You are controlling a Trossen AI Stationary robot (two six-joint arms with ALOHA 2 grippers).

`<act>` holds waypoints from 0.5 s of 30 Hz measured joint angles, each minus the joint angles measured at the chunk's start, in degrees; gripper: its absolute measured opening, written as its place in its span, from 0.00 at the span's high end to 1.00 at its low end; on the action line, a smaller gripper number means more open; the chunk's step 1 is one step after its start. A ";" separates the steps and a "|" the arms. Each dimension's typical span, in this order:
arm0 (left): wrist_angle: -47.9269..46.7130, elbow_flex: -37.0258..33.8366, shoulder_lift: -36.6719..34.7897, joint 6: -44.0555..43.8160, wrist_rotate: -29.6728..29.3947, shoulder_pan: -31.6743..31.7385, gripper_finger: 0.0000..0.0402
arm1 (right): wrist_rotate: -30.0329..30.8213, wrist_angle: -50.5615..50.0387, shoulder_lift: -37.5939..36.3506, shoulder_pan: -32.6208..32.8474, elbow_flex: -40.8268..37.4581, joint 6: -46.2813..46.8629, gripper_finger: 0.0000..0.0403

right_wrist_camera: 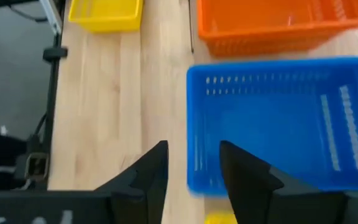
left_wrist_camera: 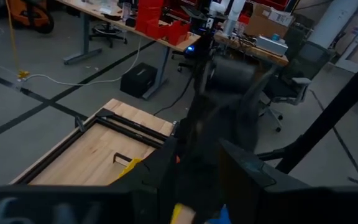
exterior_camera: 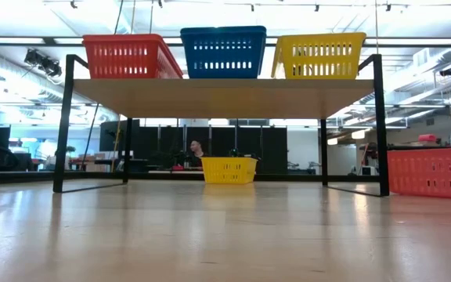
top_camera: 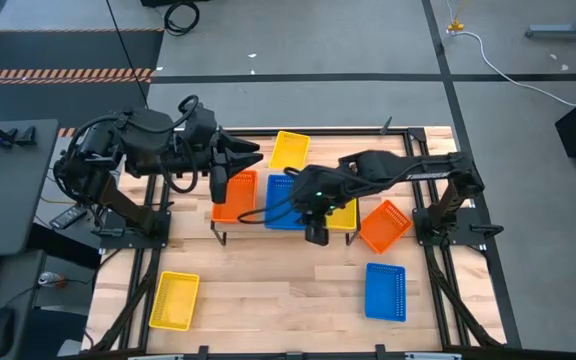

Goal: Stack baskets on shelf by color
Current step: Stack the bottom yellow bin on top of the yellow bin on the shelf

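Low view is showing 3 mesh-walled plastic baskets, orange, blue, yellow, sitting on the wooden shelf, while the right gripper is hovering released, left gripper's jaws unclear.

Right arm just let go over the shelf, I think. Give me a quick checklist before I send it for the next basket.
1. Right gripper open and empty: ok.
2. Blue basket seated on the shelf, level: ok.
3. Orange basket and yellow basket flanking it, upright: ok.
4. Left gripper clear of the right arm's way: cannot tell; it hangs over the orange basket.
5. Loose baskets reachable: ok; blue one, orange one.
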 joint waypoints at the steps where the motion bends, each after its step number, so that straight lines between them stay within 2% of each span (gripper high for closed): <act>1: -0.03 0.00 0.19 0.59 -0.01 0.00 0.71 | 0.00 -2.73 -0.02 0.32 1.66 0.37 0.61; 5: -1.63 -0.02 0.87 1.46 0.05 0.00 0.71 | 0.05 -15.21 -0.07 1.69 7.08 4.18 0.59; 8: -2.32 -0.02 0.90 1.49 0.03 0.00 0.71 | 0.23 -24.38 -0.87 3.58 7.88 7.68 0.59; 12: -3.67 -0.02 0.90 2.72 -0.38 0.00 0.71 | 1.45 -24.39 -4.37 7.91 4.47 12.93 0.59; 15: -9.41 -0.02 0.90 1.65 -0.60 0.00 0.71 | 3.17 -25.01 -6.83 10.94 1.83 18.76 0.59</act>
